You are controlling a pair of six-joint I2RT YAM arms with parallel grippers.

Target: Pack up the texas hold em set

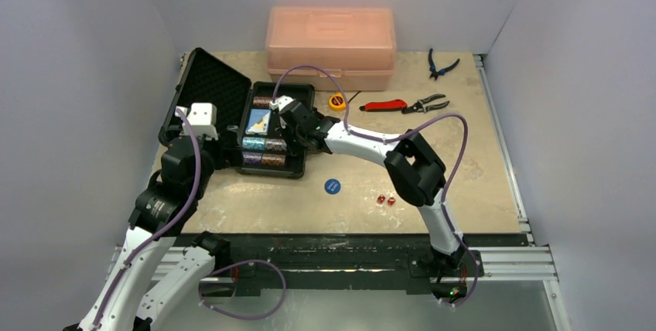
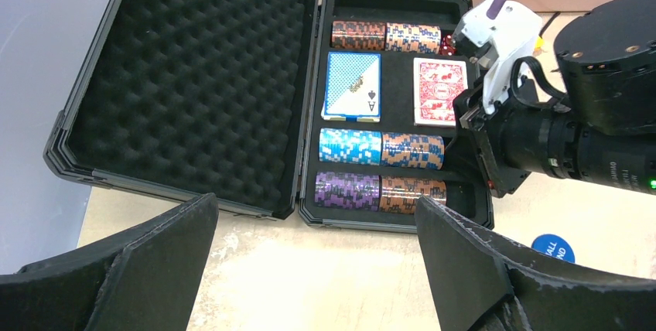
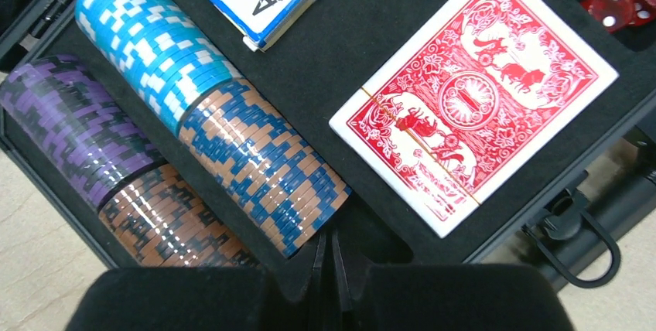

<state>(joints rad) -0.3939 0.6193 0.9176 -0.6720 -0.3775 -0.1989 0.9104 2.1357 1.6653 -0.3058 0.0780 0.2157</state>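
Observation:
The black briefcase [image 1: 303,93] lies open, its foam-lined lid [image 2: 193,76] folded back to the left. In its tray are the blue deck [image 2: 353,86], the red deck [image 2: 439,91], three rows of chip stacks [image 2: 380,148] and red dice [image 3: 619,2] in the far corner. My right gripper [image 3: 326,257] is shut with nothing visible between its fingers, its tips low in the tray at the end of the orange-blue chip stack [image 3: 263,168]. My left gripper [image 2: 317,238] is open and empty above the table just in front of the case. A blue disc [image 1: 332,185], two red dice [image 1: 386,200] and a yellow disc [image 1: 336,102] lie on the table outside the case.
A translucent pink plastic box [image 1: 331,45] stands behind the case. A red-handled tool [image 1: 383,105], pliers [image 1: 425,103] and blue-handled pliers [image 1: 441,64] lie at the back right. White walls enclose the table on three sides.

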